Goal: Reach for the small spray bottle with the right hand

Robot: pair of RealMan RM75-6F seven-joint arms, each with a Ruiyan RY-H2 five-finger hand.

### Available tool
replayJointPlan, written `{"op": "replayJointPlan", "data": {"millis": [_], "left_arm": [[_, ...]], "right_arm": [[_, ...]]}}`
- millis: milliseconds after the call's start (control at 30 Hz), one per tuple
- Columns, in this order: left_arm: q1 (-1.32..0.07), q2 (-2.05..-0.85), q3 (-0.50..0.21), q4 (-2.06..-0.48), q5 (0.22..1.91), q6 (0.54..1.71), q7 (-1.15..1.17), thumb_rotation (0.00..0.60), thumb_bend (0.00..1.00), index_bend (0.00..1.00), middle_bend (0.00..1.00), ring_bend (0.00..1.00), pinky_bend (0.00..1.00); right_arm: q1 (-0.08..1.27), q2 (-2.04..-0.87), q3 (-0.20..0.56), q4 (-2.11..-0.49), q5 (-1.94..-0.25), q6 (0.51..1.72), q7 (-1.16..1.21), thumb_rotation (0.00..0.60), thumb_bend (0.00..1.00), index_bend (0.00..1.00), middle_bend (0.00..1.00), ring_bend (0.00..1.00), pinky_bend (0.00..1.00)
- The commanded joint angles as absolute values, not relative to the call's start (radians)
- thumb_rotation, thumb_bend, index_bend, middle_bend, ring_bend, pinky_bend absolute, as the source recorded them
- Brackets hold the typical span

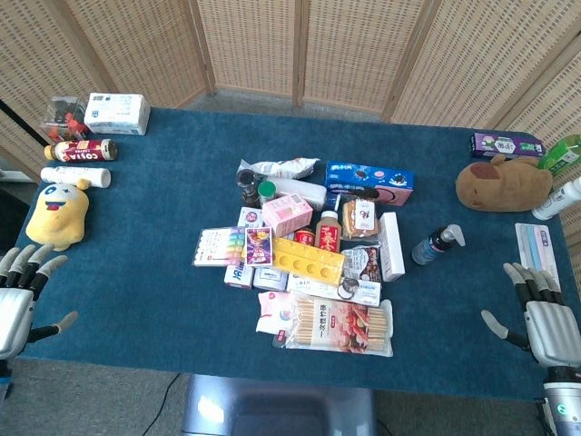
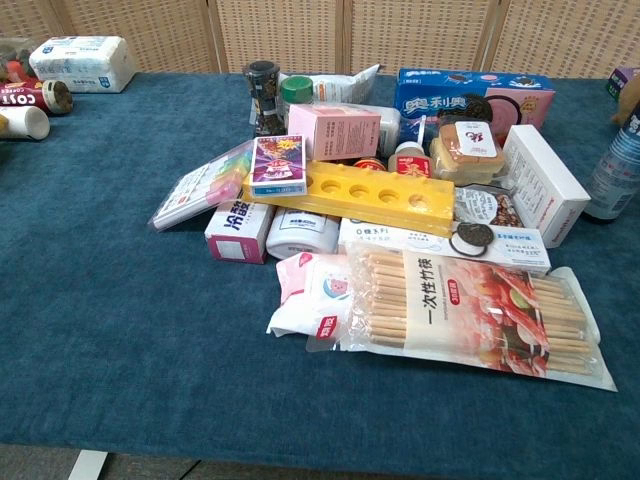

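The small spray bottle [image 1: 437, 244] is dark blue-grey with a white nozzle and stands upright on the blue cloth, right of the central pile. In the chest view its body [image 2: 615, 172] shows at the right edge. My right hand [image 1: 539, 313] hovers at the table's near right corner, fingers spread and holding nothing, well below and right of the bottle. My left hand [image 1: 20, 294] is at the near left edge, fingers apart and empty. Neither hand shows in the chest view.
A pile of snack boxes and packets [image 1: 313, 263] fills the table's middle. A brown plush [image 1: 502, 183], a purple box [image 1: 507, 143] and a white bottle [image 1: 559, 199] sit far right. A flat white pack [image 1: 535, 245] lies just beyond my right hand. A yellow plush [image 1: 58, 213] sits left.
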State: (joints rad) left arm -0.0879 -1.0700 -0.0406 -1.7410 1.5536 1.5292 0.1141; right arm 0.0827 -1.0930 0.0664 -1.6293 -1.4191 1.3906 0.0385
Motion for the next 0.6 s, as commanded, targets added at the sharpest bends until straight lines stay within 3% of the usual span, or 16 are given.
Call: {"op": "replayJointPlan", "data": {"millis": [33, 200, 500, 600], "left_arm": [[-0.09, -1.069, -0.042, -1.747, 1.557, 1.529, 0.111, 0.553, 0.19, 0.2, 0.11, 0.02, 0.0], [-0.093, -1.064, -0.039, -1.76, 1.566, 1.526, 0.093, 0.554, 0.19, 0.2, 0.11, 0.02, 0.0], [-0.096, -1.062, -0.041, -1.772, 1.583, 1.536, 0.126, 0.553, 0.19, 0.2, 0.11, 0.02, 0.0], [-0.095, -1.056, -0.044, -1.778, 1.586, 1.543, 0.128, 0.553, 0.19, 0.2, 0.11, 0.02, 0.0]], "right_arm": [[0.093, -1.097, 0.074, -1.617, -1.405, 1.362, 0.097, 0.111, 0.21, 0.0, 0.0, 0.0, 0.0], [0.117, -1.107, 0.083, -1.587, -1.389, 1.313, 0.161, 0.224, 0.13, 0.0, 0.0, 0.0, 0.0], [0.165, -1.127, 0.11, -1.56, -1.349, 1.235, 0.207, 0.249, 0.04, 0.0, 0.0, 0.0, 0.0], [0.188, -1.136, 0.12, -1.549, -1.345, 1.21, 0.213, 0.292, 0.04, 0.0, 0.0, 0.0, 0.0]]}}
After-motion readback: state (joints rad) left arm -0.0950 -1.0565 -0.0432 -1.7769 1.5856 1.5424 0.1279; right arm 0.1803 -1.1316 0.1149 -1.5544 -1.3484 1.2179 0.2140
